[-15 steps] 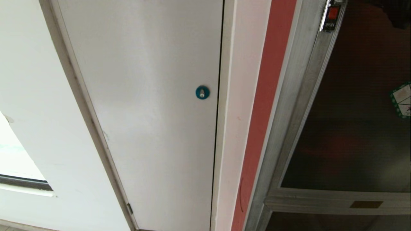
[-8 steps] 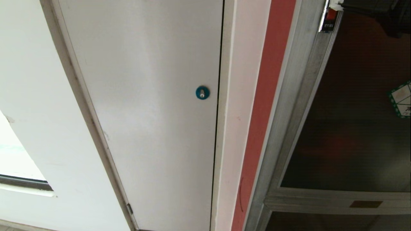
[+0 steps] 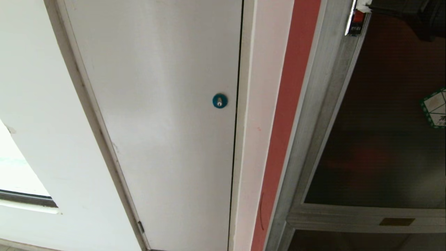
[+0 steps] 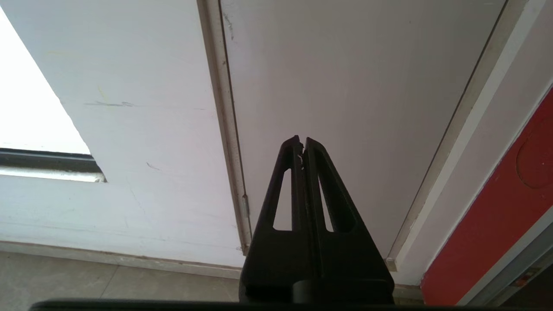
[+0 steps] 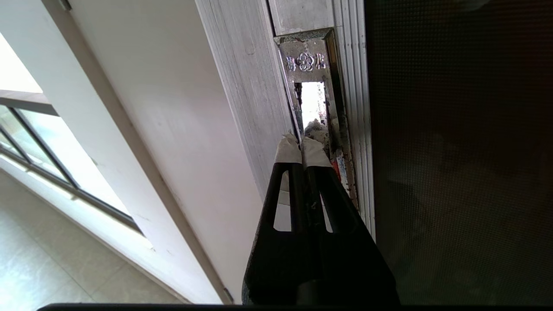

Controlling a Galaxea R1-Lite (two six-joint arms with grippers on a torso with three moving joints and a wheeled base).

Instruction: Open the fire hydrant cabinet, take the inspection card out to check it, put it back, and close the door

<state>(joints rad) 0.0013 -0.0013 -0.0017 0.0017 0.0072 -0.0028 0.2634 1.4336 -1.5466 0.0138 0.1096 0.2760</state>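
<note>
Since a second ago the right end effector point(image 5: 301, 142), pinched together and empty, has reached the door's point(image 3: 386, 139) red latch point(image 3: 356, 21).

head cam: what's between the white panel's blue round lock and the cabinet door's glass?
In the head view, going from the blue lock toward the door: the white panel's edge gap, a pale white strip, a red strip, then the silver aluminium frame.

White panel point(image 3: 156, 122) with blue round lock point(image 3: 220, 100) beside dark-glass door point(image 3: 383, 139) with red latch point(image 3: 357, 17).

Embossed characters on the latch plate; no legible text on the green-bordered sticker point(image 3: 435, 108).
</note>
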